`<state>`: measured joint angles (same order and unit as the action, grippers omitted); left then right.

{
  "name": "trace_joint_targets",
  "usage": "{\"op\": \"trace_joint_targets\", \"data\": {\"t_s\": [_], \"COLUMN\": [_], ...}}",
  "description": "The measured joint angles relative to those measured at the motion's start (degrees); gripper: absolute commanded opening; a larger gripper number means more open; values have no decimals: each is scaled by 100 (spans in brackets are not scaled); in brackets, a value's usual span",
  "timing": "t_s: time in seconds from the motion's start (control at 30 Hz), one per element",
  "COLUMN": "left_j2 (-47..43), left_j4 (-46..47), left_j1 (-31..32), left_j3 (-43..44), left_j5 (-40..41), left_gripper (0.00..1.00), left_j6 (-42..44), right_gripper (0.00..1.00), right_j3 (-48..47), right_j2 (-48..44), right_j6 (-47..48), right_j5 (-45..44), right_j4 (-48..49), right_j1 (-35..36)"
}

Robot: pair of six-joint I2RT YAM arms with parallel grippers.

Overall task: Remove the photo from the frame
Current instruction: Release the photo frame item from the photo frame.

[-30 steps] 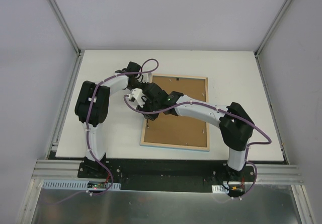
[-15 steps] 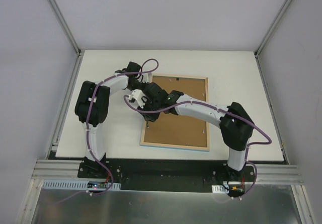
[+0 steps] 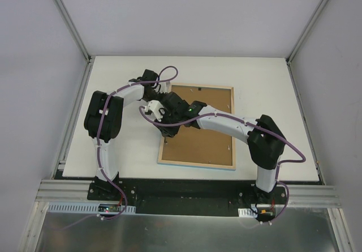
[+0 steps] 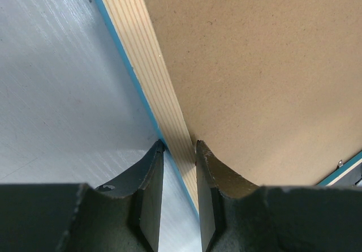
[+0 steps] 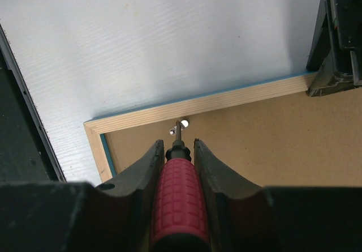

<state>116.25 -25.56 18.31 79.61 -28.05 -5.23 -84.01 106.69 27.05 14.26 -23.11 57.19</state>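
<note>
The frame (image 3: 195, 163) lies face down in the middle of the table (image 3: 113, 82), its pale wood rim and brown backing board (image 3: 203, 139) facing up. The photo is hidden beneath the board. On the frame's left side, the left gripper (image 4: 180, 150) straddles the rim, its jaws pinching the wood between them. Just nearer along that same side, the right gripper (image 5: 180, 147) is clamped on a red-handled screwdriver (image 5: 180, 201), whose tip meets a small metal tab (image 5: 184, 123) beside the rim.
</note>
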Motion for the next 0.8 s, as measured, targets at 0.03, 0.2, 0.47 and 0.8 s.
{"op": "trace_joint_targets", "data": {"t_s": [0.03,0.2,0.47,0.8], "left_j2": [0,0,0,0], "left_j4": [-2,0,-2,0], "left_j1": [0,0,-2,-4], "left_j3": [0,0,0,-4], "left_j5": [2,0,0,-4], "left_gripper": [0,0,0,0], "left_j6": [0,-2,-2,-2], "right_gripper": [1,1,1,1], "right_j3": [-2,-11,-11,-11], "right_j2": [0,0,0,76], "right_j6": [-2,-2,-2,15], "right_j5": [15,96,160,92], "right_j4": [-9,-79,-94,-37], "right_j1": [0,0,0,0]}}
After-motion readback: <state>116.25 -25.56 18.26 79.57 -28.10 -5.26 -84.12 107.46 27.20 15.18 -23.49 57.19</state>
